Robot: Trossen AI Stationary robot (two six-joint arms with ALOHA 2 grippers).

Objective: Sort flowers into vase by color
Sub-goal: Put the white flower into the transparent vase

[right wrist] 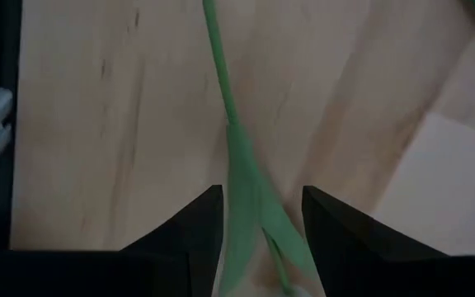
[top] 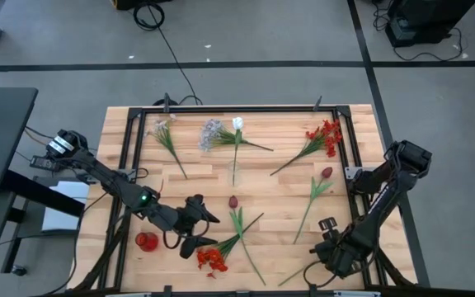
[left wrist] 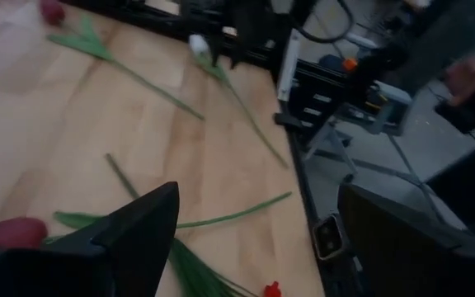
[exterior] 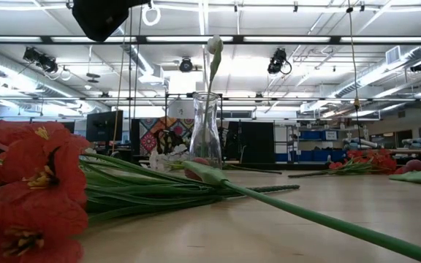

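high view: a clear vase (top: 235,172) stands mid table with one white tulip (top: 238,124) in it. other flowers lie flat. a dark red tulip (top: 326,173) points its bud at the far edge, stem running down toward the near edge. the left gripper (top: 198,223) is wide open, holding nothing, over a red cluster (top: 213,260).
low view: the vase (exterior: 205,130) stands upright, tulip pointing up.
right wrist view: the right gripper (right wrist: 262,216) sits around a green stem (right wrist: 221,91), fingers apart. the stem runs straight away from it.
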